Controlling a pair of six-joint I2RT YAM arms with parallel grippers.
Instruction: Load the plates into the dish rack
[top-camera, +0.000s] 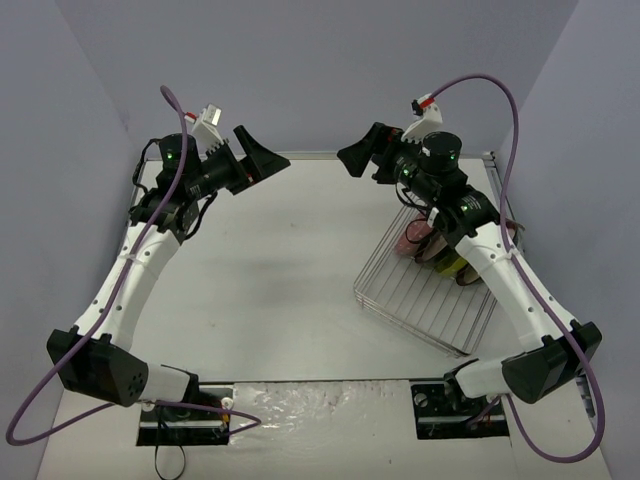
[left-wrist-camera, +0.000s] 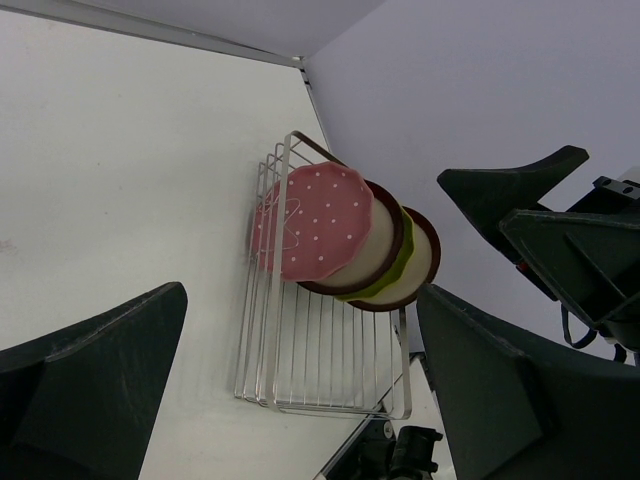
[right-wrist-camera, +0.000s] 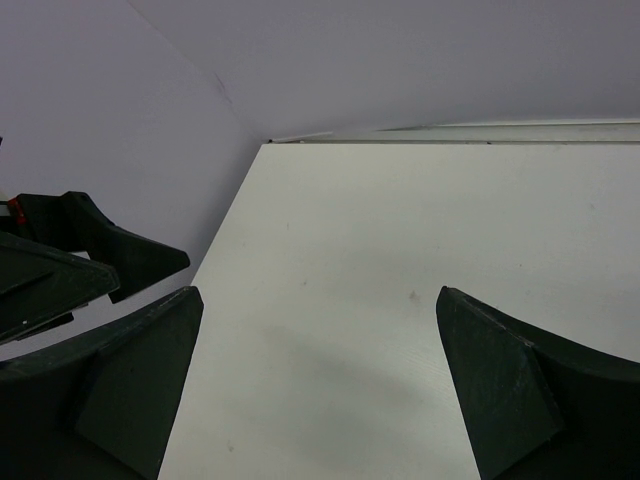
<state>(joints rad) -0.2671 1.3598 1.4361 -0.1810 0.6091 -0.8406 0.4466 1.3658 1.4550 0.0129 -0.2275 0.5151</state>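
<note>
Plates (top-camera: 412, 242): four, on edge in one overlapping row at one end of dish rack (left-wrist-camera: 320, 370). Order from left wrist view: pink plate (left-wrist-camera: 310, 215) foremost, dark-red-rimmed plate (left-wrist-camera: 388, 235), yellow-green plate (left-wrist-camera: 398, 272), second dark-red-rimmed plate (left-wrist-camera: 428, 250). Remainder of rack bare wire. Well apart from left gripper (top-camera: 265, 158), framed between its fingers; below and behind right gripper (top-camera: 360, 150). Both finger pairs spread wide, holding nothing. Step judged: loading complete. Next move: probably only parking both arms.

open table (top-camera: 280, 260) left of dish rack (top-camera: 420, 300), plates (left-wrist-camera: 320, 225) blocking far end
</note>
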